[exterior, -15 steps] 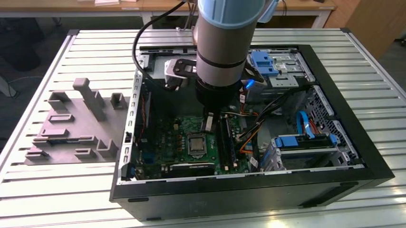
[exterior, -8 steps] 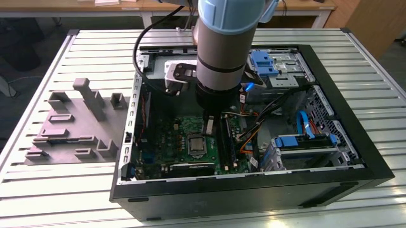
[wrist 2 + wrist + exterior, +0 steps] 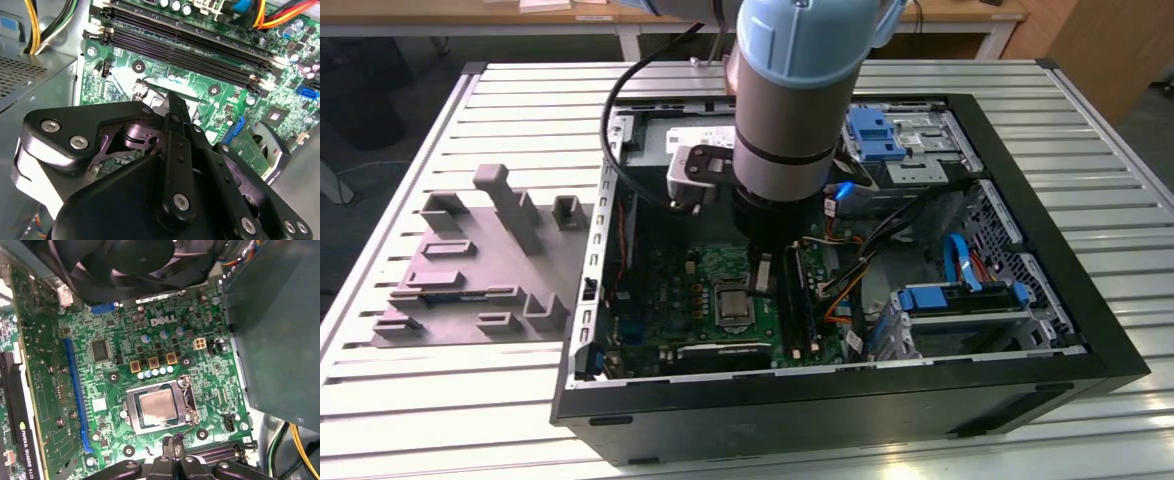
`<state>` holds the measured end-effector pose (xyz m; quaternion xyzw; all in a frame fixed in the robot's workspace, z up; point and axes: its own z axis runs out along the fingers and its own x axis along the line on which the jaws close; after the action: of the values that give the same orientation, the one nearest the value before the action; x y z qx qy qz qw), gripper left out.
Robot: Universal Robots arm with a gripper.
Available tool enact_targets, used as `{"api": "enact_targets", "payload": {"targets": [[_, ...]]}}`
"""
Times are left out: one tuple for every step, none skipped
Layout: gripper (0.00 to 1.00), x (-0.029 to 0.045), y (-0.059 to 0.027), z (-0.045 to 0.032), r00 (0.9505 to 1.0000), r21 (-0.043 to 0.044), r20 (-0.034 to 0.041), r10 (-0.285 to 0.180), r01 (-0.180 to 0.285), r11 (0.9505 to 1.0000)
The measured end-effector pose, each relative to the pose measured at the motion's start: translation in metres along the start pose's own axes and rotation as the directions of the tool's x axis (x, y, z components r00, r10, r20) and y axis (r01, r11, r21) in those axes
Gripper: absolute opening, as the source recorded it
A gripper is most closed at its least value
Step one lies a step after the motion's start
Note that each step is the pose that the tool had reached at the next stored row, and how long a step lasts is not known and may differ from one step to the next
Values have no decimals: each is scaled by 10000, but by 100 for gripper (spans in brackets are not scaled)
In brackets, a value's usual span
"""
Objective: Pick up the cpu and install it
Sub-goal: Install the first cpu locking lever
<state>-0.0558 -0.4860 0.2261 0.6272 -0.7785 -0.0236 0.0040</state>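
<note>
Cpu sitting in the socket, gripper parked just above the board

In the first wrist view the cpu (image 3: 158, 408) lies flat inside the socket (image 3: 159, 406) on the green motherboard (image 3: 165, 347) (metal frame all around it). The gripper (image 3: 172, 452) hangs close beside the socket with its fingers (image 3: 169, 446) pinched together, holding nothing. In the exterior view the arm (image 3: 787, 110) reaches down into the open PC case (image 3: 1047, 330).

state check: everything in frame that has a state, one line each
cpu: seated flat in the socket, nothing holding it.
socket: frame down flat, cpu top exposed.
end effector: just beside the socket, above the board, holding nothing.
computer case: side panel off, interior exposed.
memory slots: a module in one of them.
</note>
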Motion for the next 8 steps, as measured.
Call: {"api": "enact_targets", "payload": {"targets": [[11, 1, -1, 11, 9999, -3, -4, -104, 104, 9999], [11, 6, -2, 19, 9998, -5, -7, -178, 178, 9998], [11, 13, -5, 25, 9998, -6, -11, -223, 223, 9998], [11, 24, -7, 30, 9997, -7, -11, -244, 244, 9997], [11, 35, -9, 35, 9997, -7, -12, -254, 254, 9997], [11, 45, -11, 40, 9996, -7, -13, -267, 267, 9996], [11, 54, -13, 45, 9996, -6, -16, -281, 281, 9996], [11, 62, -15, 50, 9996, -7, -19, -297, 297, 9996]]}}
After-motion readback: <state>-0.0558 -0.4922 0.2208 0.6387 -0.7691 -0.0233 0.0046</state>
